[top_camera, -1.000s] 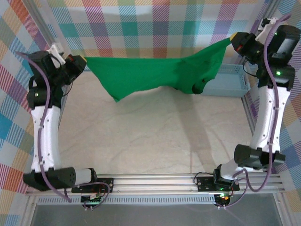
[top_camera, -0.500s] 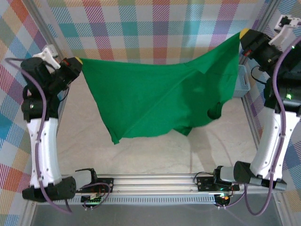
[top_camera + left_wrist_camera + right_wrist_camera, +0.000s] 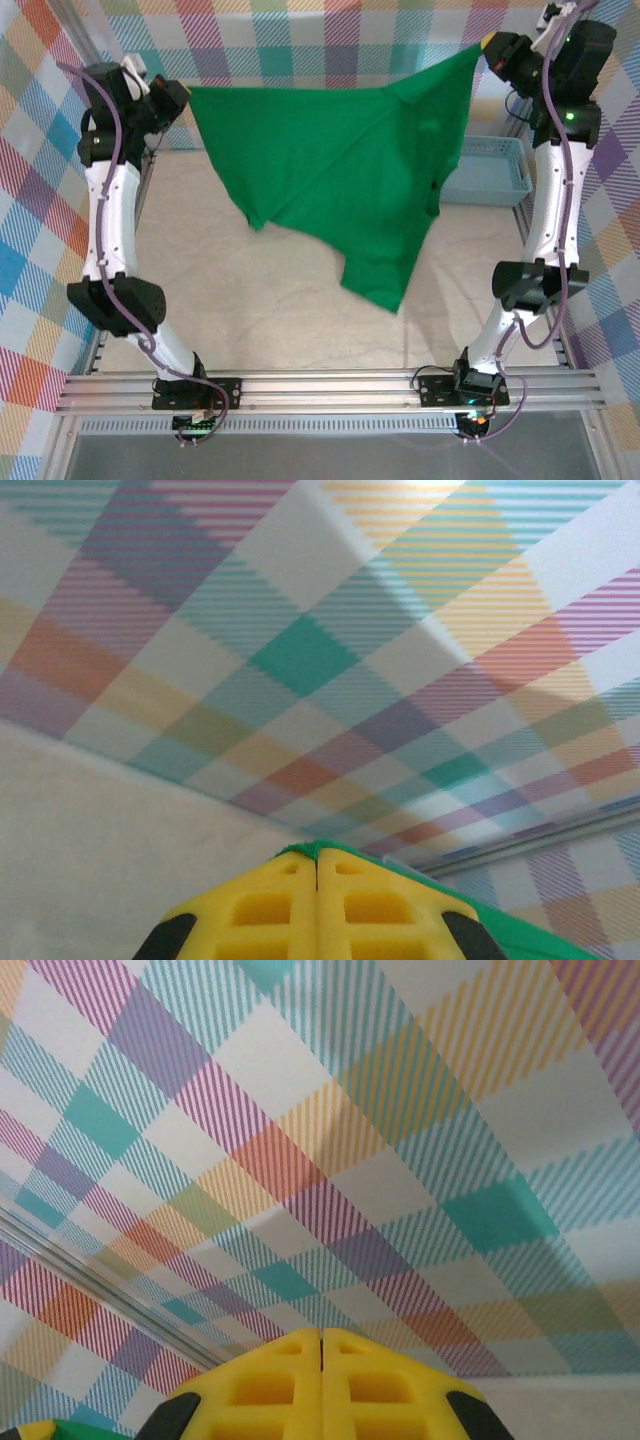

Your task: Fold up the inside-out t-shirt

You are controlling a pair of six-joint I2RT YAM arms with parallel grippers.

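Note:
The bright green inside-out t-shirt hangs in the air, stretched between my two raised grippers. Its top edge runs almost straight across and its lower part droops to a point over the table's middle. My left gripper is shut on the shirt's upper left corner. In the left wrist view, green cloth peeks out at the tips of the closed yellow fingers. My right gripper is shut on the upper right corner, and its yellow fingers are pressed together in the right wrist view.
A light blue plastic basket stands on the table at the right, partly behind the shirt. Checked cloth walls close in the back and sides. The pale tabletop lies below the hanging shirt.
Both grippers swung back with the shirt held. The shirt now hangs more spread out, its bottom corner lower and nearer the front.

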